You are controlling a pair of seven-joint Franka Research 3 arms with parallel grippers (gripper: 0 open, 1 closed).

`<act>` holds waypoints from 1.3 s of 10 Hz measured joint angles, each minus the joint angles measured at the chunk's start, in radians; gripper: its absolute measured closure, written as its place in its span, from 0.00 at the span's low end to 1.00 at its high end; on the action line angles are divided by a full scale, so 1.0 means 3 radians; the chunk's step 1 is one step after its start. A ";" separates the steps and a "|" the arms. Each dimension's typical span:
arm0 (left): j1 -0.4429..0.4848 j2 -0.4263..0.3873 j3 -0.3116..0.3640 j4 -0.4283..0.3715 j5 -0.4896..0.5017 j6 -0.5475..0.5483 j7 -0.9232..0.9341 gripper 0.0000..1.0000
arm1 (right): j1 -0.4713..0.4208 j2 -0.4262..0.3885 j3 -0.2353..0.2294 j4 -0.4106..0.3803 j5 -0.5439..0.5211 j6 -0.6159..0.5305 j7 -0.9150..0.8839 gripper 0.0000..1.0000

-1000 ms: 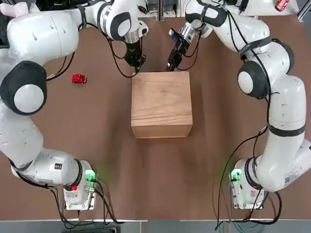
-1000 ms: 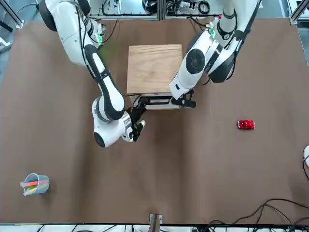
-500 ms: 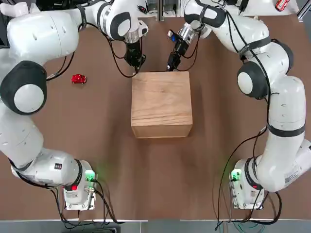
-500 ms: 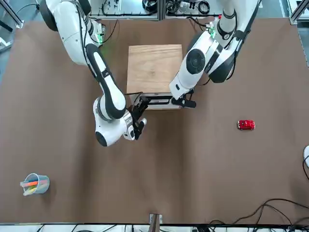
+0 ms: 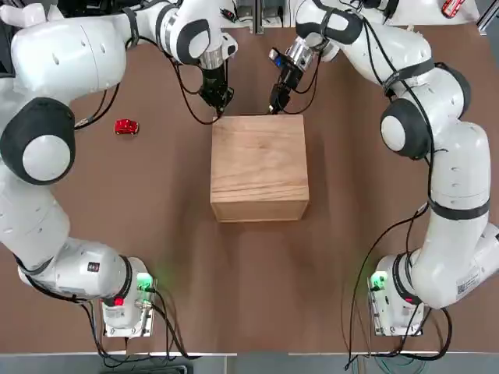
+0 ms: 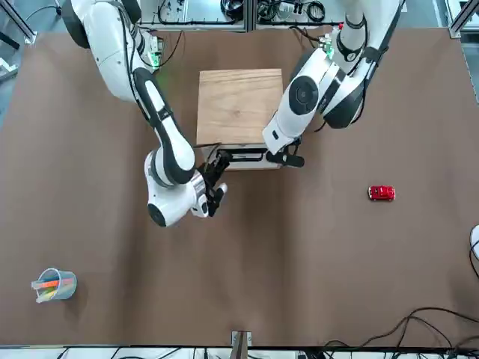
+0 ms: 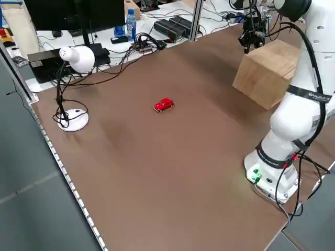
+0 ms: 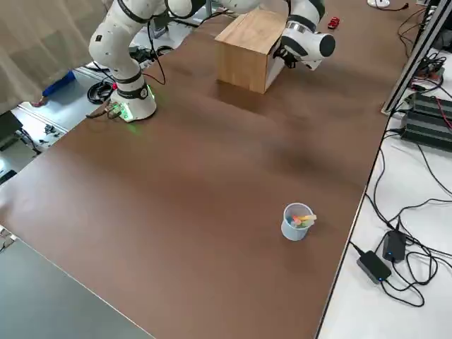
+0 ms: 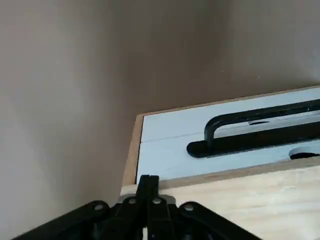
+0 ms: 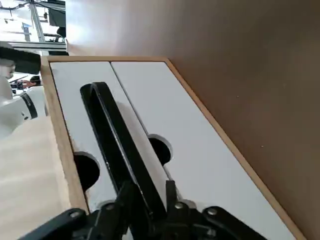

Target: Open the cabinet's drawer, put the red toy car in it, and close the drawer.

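We are looking at the right gripper (image 10: 151, 192), whose two fingers are standing apart, one on each side of the black bar handle (image 10: 117, 137) on the drawer (image 10: 85, 120). A little space is still showing beside the bar, so we are not counting this as a firm grip. The left gripper (image 9: 148, 180) is keeping its fingers together, and they are pointing at the top edge of the wooden cabinet (image 5: 260, 160), near a front corner, with nothing showing between them.

We are judging that opening the drawer is the step in hand. The handle is looking rigid and smooth, so we are expecting it to be bearing a firm pinch without bending, though its slick surface may be letting the fingers slide. We are favouring a hold around the middle of the bar, with the pull running straight out from the whitish front; a skewed pull may be jamming the drawer. The cabinet is seeming solid but may be dragging along the table, so the left fingers may be serving as a brace.

The red toy car (image 5: 126, 126) is lying on the table, well apart from both pairs of fingers, out beyond the left ones. We are guessing it is light, hard and slippery on its glossy shell, and we are preferring a gentle pinch across its sides, low on the body.
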 joint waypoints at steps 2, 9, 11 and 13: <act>0.0006 0.0000 0.0002 0.0000 0.0000 0.0000 0.0000 0.98 | 0.0001 0.0001 0.0000 0.0001 -0.0001 0.0002 -0.0055 0.73; 0.0009 0.0000 0.0003 0.0000 0.0000 0.0000 0.0000 0.98 | 0.0003 0.0002 -0.0016 0.0028 -0.0006 0.0047 -0.0043 0.73; 0.0010 0.0000 0.0003 0.0000 0.0000 0.0000 0.0000 0.98 | -0.0001 0.0001 -0.0028 0.0055 -0.0005 0.0101 -0.0024 0.73; 0.0010 0.0000 0.0003 0.0000 0.0000 0.0000 0.0000 0.98 | -0.0002 0.0001 -0.0030 0.0064 -0.0005 0.0135 -0.0019 0.73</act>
